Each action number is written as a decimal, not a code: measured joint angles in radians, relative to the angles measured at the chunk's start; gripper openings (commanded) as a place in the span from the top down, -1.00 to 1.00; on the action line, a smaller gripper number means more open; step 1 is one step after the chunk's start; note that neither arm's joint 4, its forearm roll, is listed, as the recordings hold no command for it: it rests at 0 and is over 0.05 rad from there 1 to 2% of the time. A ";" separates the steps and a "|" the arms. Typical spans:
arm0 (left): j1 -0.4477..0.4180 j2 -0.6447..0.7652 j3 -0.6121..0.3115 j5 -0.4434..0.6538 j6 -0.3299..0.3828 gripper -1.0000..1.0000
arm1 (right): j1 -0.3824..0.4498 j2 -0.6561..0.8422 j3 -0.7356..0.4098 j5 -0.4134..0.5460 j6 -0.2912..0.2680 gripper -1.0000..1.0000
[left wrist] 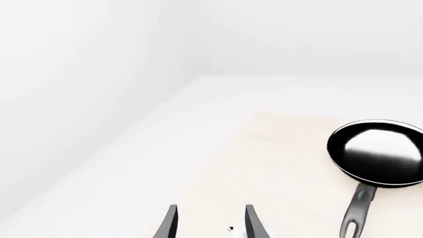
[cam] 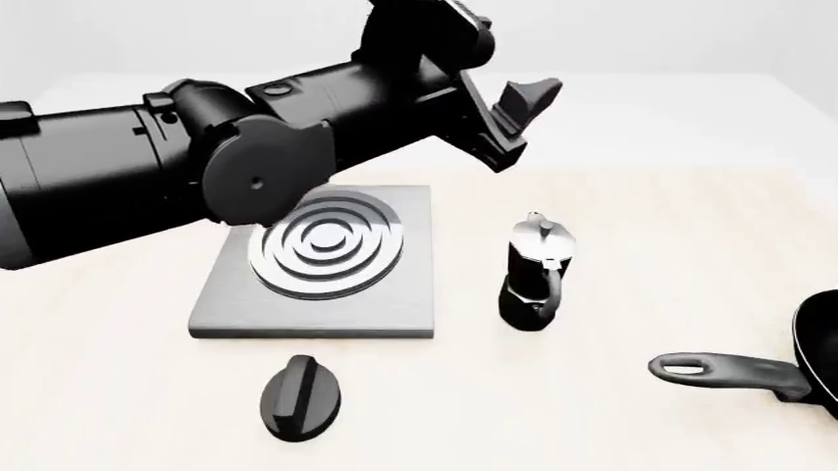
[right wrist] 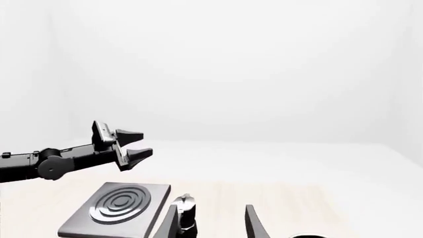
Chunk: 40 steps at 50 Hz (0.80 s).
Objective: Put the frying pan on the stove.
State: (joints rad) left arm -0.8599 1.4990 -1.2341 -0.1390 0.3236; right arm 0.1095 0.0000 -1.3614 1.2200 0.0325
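the round black glossy frying pan point(cam: 814, 365) lies at the bench's right edge, well apart from the flat grey ringed stove point(cam: 318, 263). the left gripper point(cam: 524, 110) hangs wide and empty above; the right gripper point(right wrist: 211, 223) is wide too.

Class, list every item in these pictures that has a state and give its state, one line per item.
frying pan: flat on the table, empty, not gripped, off the stove.
stove: burner bare, nothing on it.
moka pot: upright, beside the stove.
knob: lying on the table, in front of the stove.
left gripper: fingers open, empty, raised above the table.
right gripper: fingers open, empty.
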 measured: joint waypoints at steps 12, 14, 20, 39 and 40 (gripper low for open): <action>-0.062 0.091 -0.131 0.091 0.037 -1.00 | 0.001 0.000 0.004 0.000 0.007 -1.00; -0.071 0.105 -0.152 0.106 0.042 -1.00 | 0.001 0.000 0.004 0.000 0.008 -1.00; -0.099 0.146 -0.208 0.146 0.055 -1.00 | 0.002 0.000 0.005 0.000 0.012 -1.00; -0.167 0.293 -0.379 0.270 0.101 -1.00 | 0.005 0.000 0.008 0.000 0.018 -1.00; -0.168 0.303 -0.391 0.277 0.103 -1.00 | 0.005 0.000 0.008 0.000 0.018 -1.00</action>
State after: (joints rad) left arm -1.0283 1.8017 -1.6248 0.1377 0.4267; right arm 0.1146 0.0000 -1.3535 1.2200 0.0510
